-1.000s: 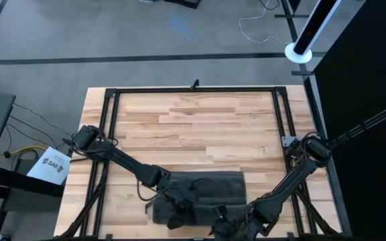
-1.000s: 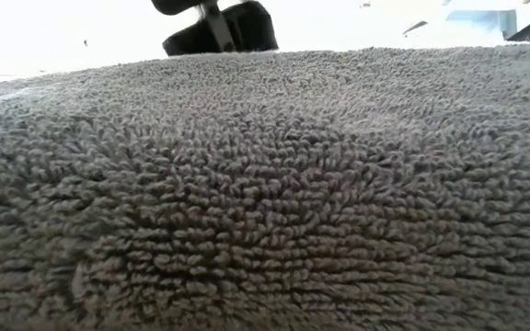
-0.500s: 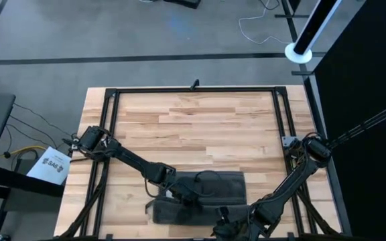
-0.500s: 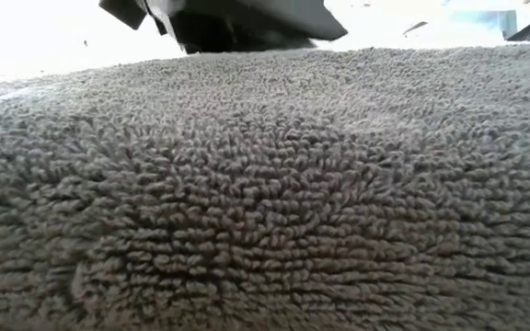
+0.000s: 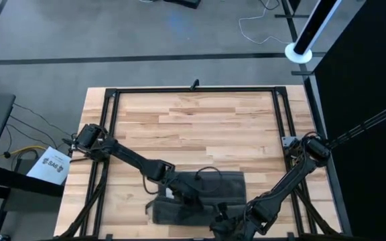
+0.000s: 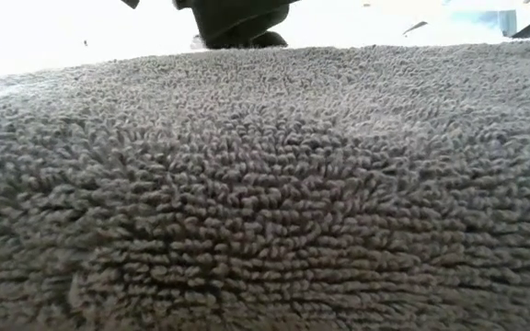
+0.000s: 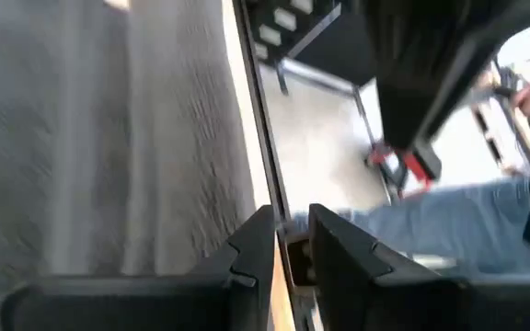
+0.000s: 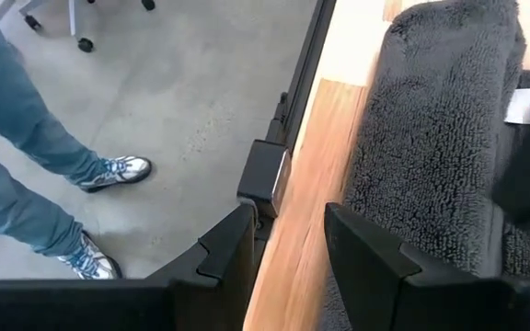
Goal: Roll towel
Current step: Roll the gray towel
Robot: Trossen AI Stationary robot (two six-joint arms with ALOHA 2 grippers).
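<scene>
Because the towel (image 5: 203, 197) lies folded at the near edge of the wooden table (image 5: 193, 127), both of our arms reach down to that edge to work it. From above, the towel is a dark grey block, partly rolled or folded, with a small white label showing near its left side. In the low view, its looped terry surface fills nearly everything, so it sits right against that camera.

Our left gripper (image 5: 179, 194) hovers over the towel's left part, near the label. In the left wrist view, its two dark fingers (image 7: 256, 244) stand a little apart with only a narrow gap, and nothing is held between them; the grey cloth shows beside them, not in the gap. We judge it is placed there to take a fresh hold or to press the roll.

Our right gripper (image 5: 230, 224) sits at the table's front edge by the towel's near right corner. In the right wrist view, its fingers (image 8: 233, 244) are moderately apart and empty, straddling the table edge, with the towel just beside one finger. We judge it waits there to steady or tuck that end.

Beyond the table edge, a person's legs (image 8: 17, 184) in blue jeans and sneakers stand on the floor.
</scene>
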